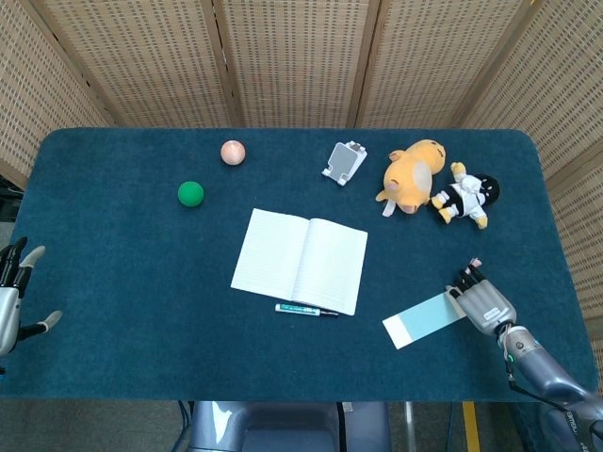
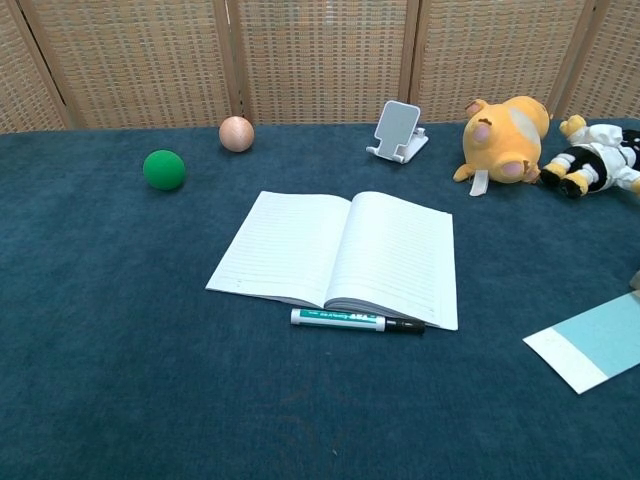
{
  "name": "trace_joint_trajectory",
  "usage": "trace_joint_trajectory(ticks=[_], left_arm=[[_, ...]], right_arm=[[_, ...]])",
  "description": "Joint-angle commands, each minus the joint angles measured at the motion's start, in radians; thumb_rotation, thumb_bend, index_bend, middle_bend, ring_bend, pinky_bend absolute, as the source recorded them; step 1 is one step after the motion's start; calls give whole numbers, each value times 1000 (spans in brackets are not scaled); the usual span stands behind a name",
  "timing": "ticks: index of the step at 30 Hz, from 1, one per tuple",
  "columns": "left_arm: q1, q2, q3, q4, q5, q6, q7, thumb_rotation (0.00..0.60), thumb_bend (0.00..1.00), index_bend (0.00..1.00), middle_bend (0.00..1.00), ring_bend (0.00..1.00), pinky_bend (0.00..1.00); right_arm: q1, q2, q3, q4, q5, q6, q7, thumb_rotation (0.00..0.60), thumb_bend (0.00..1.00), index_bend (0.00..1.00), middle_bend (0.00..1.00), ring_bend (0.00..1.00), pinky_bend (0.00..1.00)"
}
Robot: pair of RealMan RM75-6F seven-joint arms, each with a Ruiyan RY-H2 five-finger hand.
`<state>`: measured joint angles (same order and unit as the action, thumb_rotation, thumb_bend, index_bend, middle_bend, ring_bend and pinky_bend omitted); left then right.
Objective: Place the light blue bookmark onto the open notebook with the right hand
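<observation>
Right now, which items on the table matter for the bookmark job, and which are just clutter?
Job items:
light blue bookmark
open notebook
right robot hand, at the bookmark's right end

Clutter:
marker pen in front of the notebook
green ball
pink ball
phone stand
orange plush
black and white doll

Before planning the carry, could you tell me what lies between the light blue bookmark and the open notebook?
Only bare blue tabletop separates light blue bookmark from open notebook, clearest in the head view.

Light blue bookmark (image 1: 426,320), white end; white lined notebook (image 1: 300,260); green ball (image 1: 190,193); dark teal tablecloth (image 1: 122,273).
</observation>
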<state>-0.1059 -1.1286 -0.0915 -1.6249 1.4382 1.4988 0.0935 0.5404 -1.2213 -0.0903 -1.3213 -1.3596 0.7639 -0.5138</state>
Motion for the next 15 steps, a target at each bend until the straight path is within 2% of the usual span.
trace_joint_trajectory(ticks=[1, 7, 15], left_arm=[[-1, -1, 0, 0, -1, -1, 3, 600, 0, 0, 0, 0, 0], [-3, -4, 1, -2, -2, -5, 12, 600, 0, 0, 0, 0, 0], [0, -3, 0, -4, -4, 1, 8, 600, 0, 0, 0, 0, 0]], right_arm=[[-9, 13, -7, -15, 3, 11, -12, 600, 1000, 292, 173, 0, 0], [-21, 35, -21, -42, 10, 17, -25, 600, 1000, 314, 211, 0, 63], [-34, 59, -30, -60, 11, 27, -7, 600, 1000, 316, 217, 0, 70]])
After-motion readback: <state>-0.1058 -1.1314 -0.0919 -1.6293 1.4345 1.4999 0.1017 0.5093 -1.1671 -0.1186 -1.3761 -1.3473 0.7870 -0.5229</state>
